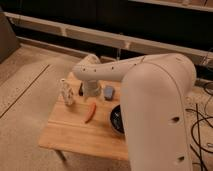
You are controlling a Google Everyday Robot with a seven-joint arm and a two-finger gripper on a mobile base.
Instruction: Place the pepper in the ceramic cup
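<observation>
The orange-red pepper (pixel 90 112) lies on the wooden table (pixel 65 132), near its middle. My gripper (pixel 89 93) hangs at the end of the white arm over the back of the table. It is just behind the pepper and a little above it. The ceramic cup is hidden, probably behind my arm at the right.
A pale patterned bottle-like figure (pixel 66 93) stands left of the gripper. A blue-grey block (pixel 108 92) lies right of it. A black bowl (pixel 117 120) sits at the table's right, half covered by my arm (pixel 155 105). Speckled floor surrounds the table; cables lie at the right.
</observation>
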